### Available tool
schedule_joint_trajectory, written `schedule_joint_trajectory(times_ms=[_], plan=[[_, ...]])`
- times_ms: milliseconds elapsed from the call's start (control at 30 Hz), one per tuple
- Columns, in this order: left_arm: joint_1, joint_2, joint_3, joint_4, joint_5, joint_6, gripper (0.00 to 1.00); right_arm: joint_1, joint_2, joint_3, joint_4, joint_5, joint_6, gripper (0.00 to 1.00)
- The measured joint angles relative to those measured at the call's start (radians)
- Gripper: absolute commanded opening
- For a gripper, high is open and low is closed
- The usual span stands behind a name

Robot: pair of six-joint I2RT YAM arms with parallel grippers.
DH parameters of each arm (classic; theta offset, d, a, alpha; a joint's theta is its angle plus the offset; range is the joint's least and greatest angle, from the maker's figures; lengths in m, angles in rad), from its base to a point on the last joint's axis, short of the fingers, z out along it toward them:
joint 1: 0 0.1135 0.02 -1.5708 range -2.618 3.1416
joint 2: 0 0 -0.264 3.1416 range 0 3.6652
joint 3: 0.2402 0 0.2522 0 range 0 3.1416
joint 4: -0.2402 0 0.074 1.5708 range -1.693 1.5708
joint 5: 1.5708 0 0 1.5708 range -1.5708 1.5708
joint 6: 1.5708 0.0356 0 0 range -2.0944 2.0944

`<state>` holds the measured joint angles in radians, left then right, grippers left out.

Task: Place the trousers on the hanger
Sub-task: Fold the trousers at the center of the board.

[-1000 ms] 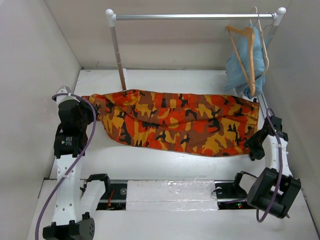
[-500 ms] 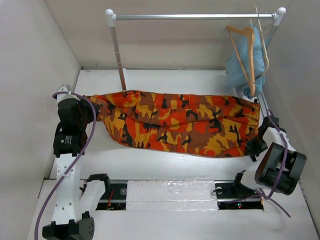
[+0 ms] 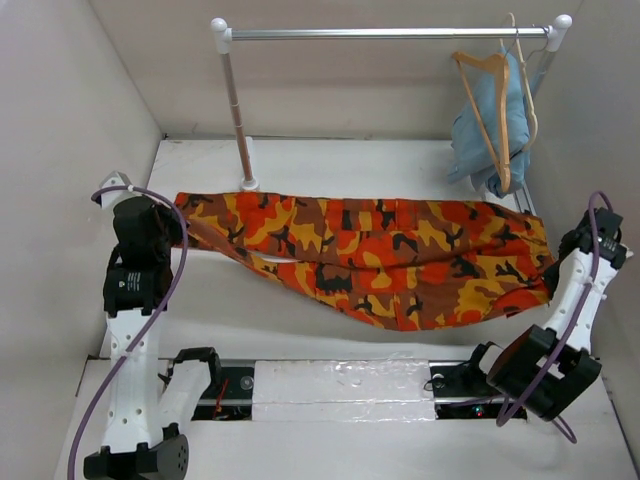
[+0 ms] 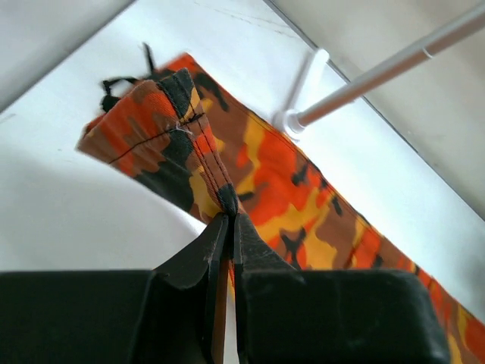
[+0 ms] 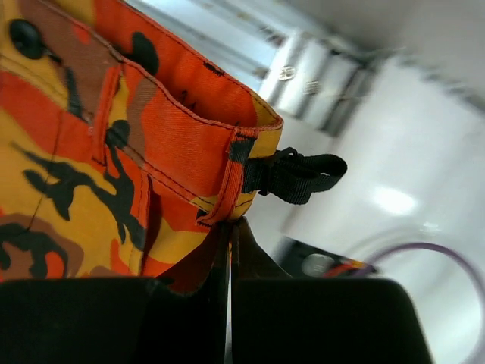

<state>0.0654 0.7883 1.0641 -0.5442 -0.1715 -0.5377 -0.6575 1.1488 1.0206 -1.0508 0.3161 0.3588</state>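
Note:
The camouflage trousers [image 3: 370, 255] hang stretched in a long band between my two grippers, their middle sagging toward the table. My left gripper [image 3: 172, 222] is shut on the leg end. In the left wrist view its fingertips [image 4: 229, 218] pinch the stitched seam of the trousers [image 4: 288, 174]. My right gripper [image 3: 560, 264] is shut on the waist end. In the right wrist view that gripper [image 5: 231, 224] clamps the trousers [image 5: 114, 136] just below a belt loop and a black strap [image 5: 295, 176]. The bare wooden hanger [image 3: 488, 105] hangs on the rail at the back right.
A clothes rack spans the back, with a metal rail [image 3: 390, 33] and a left post [image 3: 238, 110] whose foot stands just behind the trousers. A light blue garment [image 3: 478, 128] hangs on a second hanger at the right. Enclosure walls stand close on both sides.
My right gripper has shut on the waist end and pulled it up and to the right. The trousers went from a bunched band on the table to a lifted, sagging band. The left gripper moved slightly left.

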Motion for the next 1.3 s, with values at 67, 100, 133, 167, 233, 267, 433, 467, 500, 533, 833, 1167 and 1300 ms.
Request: schedule_joint_trajectory(times_ms=[67, 100, 133, 167, 233, 267, 433, 467, 500, 533, 833, 1167, 1300], plan=[[0.0, -0.004, 0.001, -0.006, -0.037, 0.002, 0.0, -0.018, -0.023, 0.063, -0.066, 0.036, -0.051, 0.0], [-0.001, -0.007, 0.001, -0.012, -0.054, 0.004, 0.0, -0.027, -0.029, 0.101, -0.099, 0.056, -0.077, 0.0], [-0.001, -0.01, 0.001, -0.02, -0.072, 0.006, 0.0, -0.034, -0.034, 0.133, -0.125, 0.077, -0.1, 0.0], [-0.001, -0.013, 0.001, -0.027, -0.086, 0.006, 0.0, -0.04, -0.039, 0.159, -0.143, 0.097, -0.121, 0.0], [-0.001, -0.017, 0.001, -0.034, -0.106, 0.008, 0.0, -0.049, -0.048, 0.184, -0.166, 0.111, -0.158, 0.0], [-0.001, -0.018, 0.001, -0.037, -0.114, 0.008, 0.0, -0.051, -0.05, 0.187, -0.178, 0.114, -0.172, 0.0], [-0.001, -0.011, -0.023, -0.02, -0.148, 0.014, 0.0, -0.052, -0.013, 0.152, -0.185, 0.094, -0.224, 0.0], [-0.001, -0.006, -0.031, -0.017, -0.155, 0.016, 0.0, -0.051, 0.004, 0.139, -0.176, 0.091, -0.232, 0.0], [-0.001, 0.004, -0.039, -0.011, -0.162, 0.018, 0.0, -0.05, 0.025, 0.13, -0.169, 0.088, -0.238, 0.0], [-0.001, 0.019, -0.043, -0.006, -0.171, 0.018, 0.0, -0.048, 0.051, 0.125, -0.16, 0.085, -0.243, 0.0], [0.0, 0.311, -0.015, 0.1, -0.238, 0.017, 0.0, 0.019, 0.341, 0.225, -0.05, 0.024, -0.248, 0.0], [-0.012, 0.756, 0.185, 0.192, -0.283, 0.043, 0.0, 0.18, 0.62, 0.527, 0.034, 0.004, -0.224, 0.0], [-0.014, 0.899, 0.296, 0.205, -0.281, 0.053, 0.0, 0.205, 0.737, 0.674, 0.043, 0.002, -0.224, 0.0]])
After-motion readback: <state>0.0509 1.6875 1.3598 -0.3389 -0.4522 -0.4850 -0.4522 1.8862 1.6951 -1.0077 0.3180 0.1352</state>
